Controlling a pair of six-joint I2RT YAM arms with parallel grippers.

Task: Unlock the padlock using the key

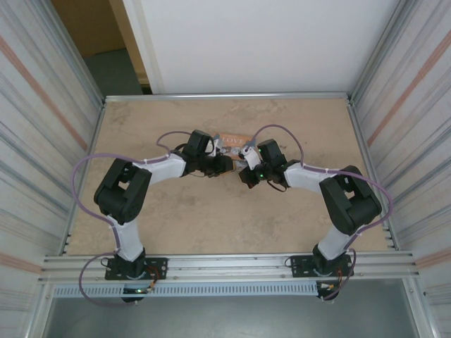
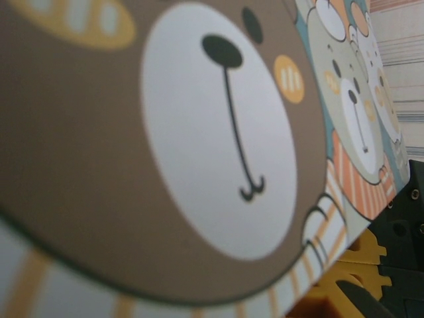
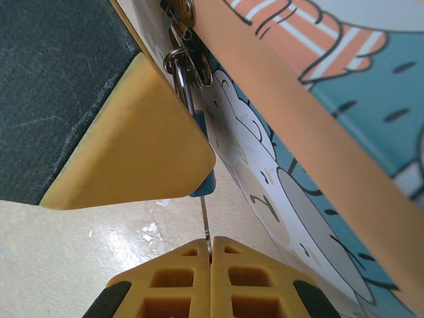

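A small blue padlock [image 3: 204, 183] hangs by its metal shackle [image 3: 183, 79] from the hasp of a bear-print box [image 3: 318, 132]. A yellow finger [image 3: 132, 152] of my left gripper [image 1: 225, 163] lies against the padlock and hides most of it. The key [image 3: 206, 222] shows as a thin metal blade running up into the padlock's underside. My right gripper [image 3: 211, 246] is shut on the key's lower end. In the top view my right gripper [image 1: 244, 166] faces the left one in front of the box [image 1: 236, 139]. In the left wrist view the box's printed side [image 2: 199, 132] is very close.
The box stands on a beige table [image 1: 211, 218] near its middle back. Striped hangings close in both sides, and a metal rail [image 1: 232, 264] runs along the near edge. A yellow finger piece [image 2: 354, 262] shows low right in the left wrist view.
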